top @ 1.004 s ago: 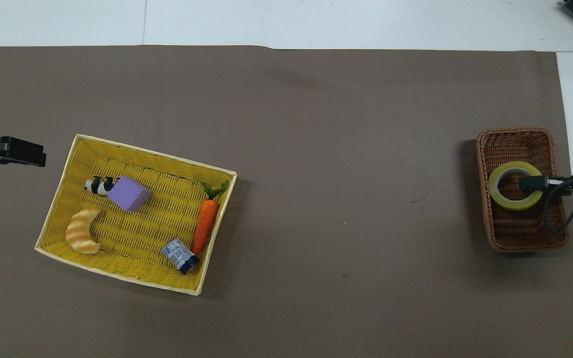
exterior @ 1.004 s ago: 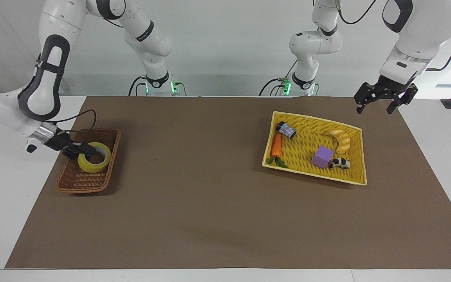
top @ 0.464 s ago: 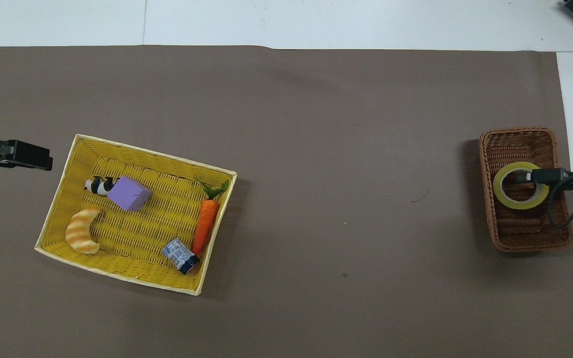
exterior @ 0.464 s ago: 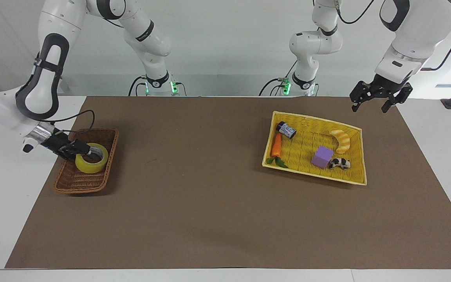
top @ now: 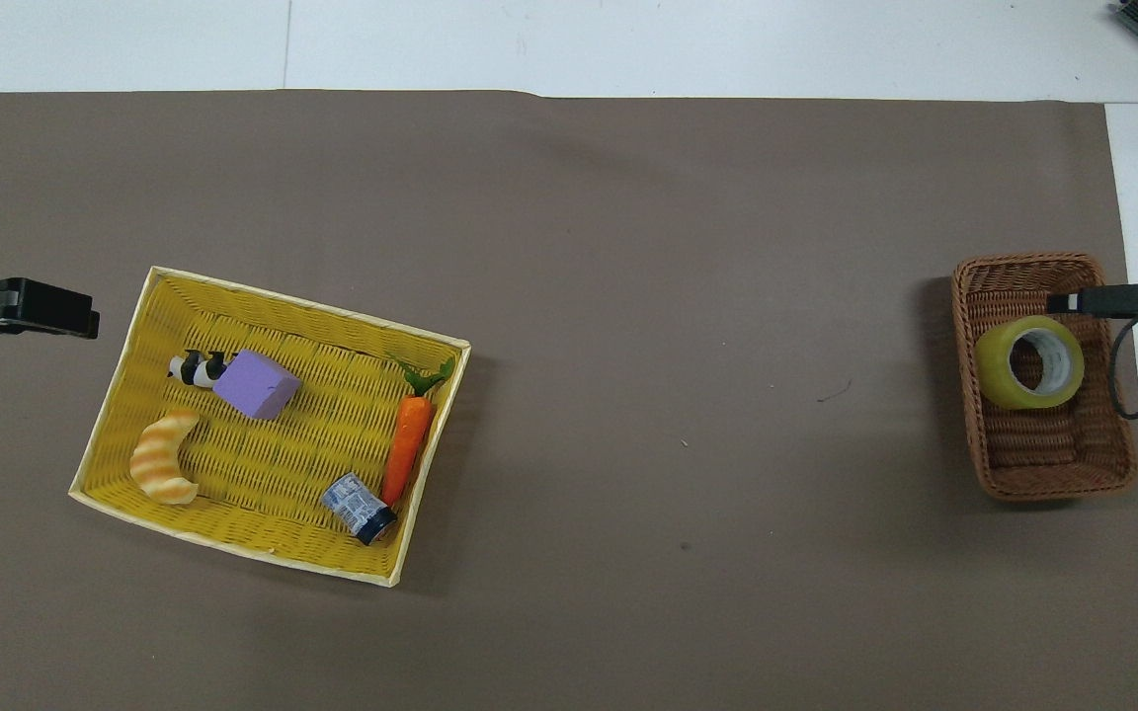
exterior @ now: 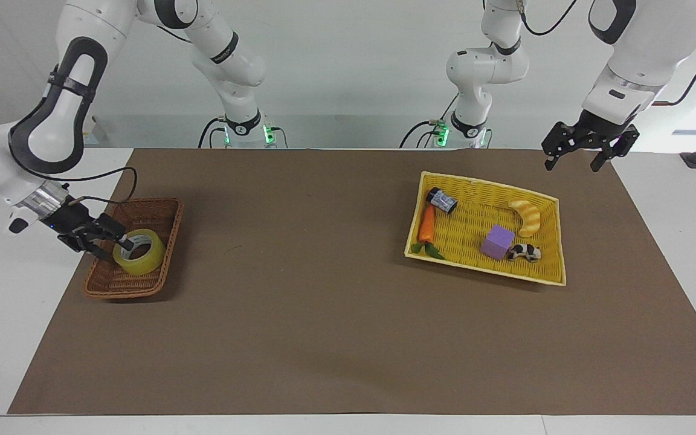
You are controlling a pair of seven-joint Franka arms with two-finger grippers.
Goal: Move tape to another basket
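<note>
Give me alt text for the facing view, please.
A yellow tape roll lies tilted in a brown wicker basket, with the right end effector open beside it. The left end effector hangs open near a yellow tray-basket of small items.

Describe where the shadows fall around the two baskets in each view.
Facing view: soft shadow beside the brown basket toward the table's middle; thin one under the yellow basket's edge farthest from the robots. Overhead view: each basket shadows toward the middle.

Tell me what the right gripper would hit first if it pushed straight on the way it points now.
Probably the tape in the brown basket: the open right gripper points at it from the basket's edge. Depth is hard to judge.
</note>
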